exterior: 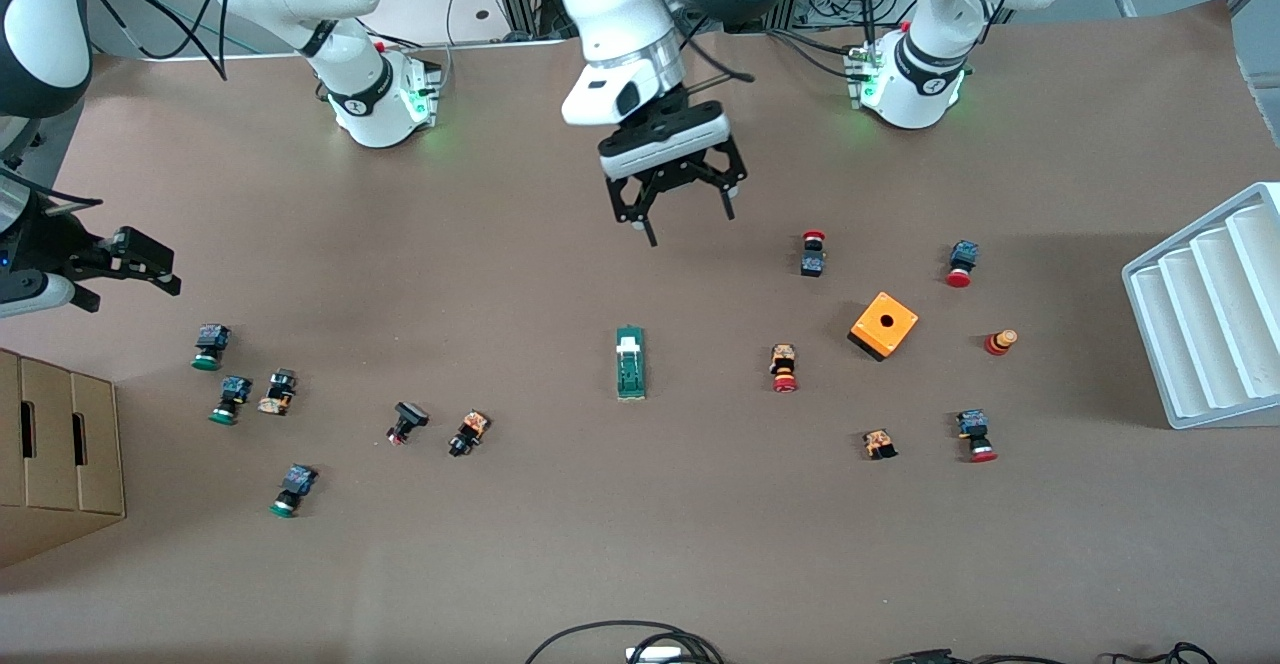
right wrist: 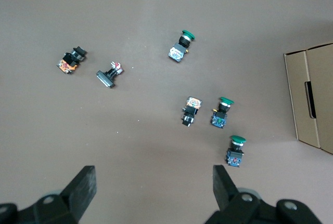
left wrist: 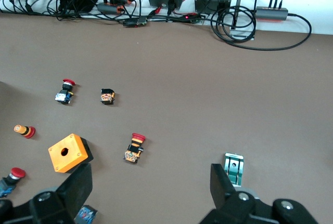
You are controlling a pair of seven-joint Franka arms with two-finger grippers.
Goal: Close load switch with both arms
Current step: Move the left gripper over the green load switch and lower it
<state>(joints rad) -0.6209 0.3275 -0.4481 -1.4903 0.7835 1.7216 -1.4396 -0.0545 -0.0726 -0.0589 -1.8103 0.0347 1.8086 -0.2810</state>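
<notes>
Load switch (exterior: 630, 362) lies flat mid-table, untouched; likely light, rigid plastic, best pinched across its narrow sides. Left gripper (exterior: 672, 202) hangs above it, fingers spread wide, empty. Right gripper (exterior: 125, 266) waits, empty, open, over green-capped buttons (right wrist: 219, 114).

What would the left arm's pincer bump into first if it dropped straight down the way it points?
Probably only bare brown table. The open left pincer hangs above it; the narrow dark-green load switch lies nearer the front camera, seemingly just outside its path.
</notes>
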